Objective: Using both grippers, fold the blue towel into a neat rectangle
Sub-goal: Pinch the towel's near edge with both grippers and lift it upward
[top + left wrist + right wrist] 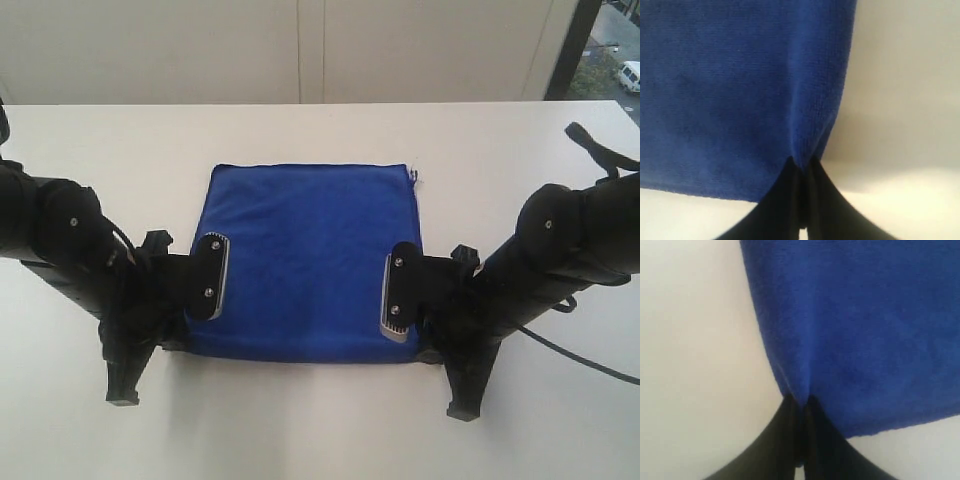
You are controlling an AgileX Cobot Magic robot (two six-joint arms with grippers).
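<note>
Your left gripper, a black arm end with narrow pincer jaws, has its jaws pressed together on the edge of the soft, fuzzy, rectangular microfibre blue towel. A small pucker of cloth gathers right at the tips, just in from the towel's side edge and close to its near corner. Your right gripper, the matching black pincer, is closed the same way on the opposite side, and the fabric there is drawn into a little crease where the tips meet. In the exterior view you can see both black arms angled inward from the left and right sides, each reaching in at one near corner of the towel, left arm on the left and right arm on the right, with looped black cables trailing behind them. The towel lies spread flat between the two arms on the plain white table, its surface smooth and its far edge straight. A small white tag sticks out at the far right corner. The table's pale surface shows on all sides of the cloth, and a light wall stands behind it.
</note>
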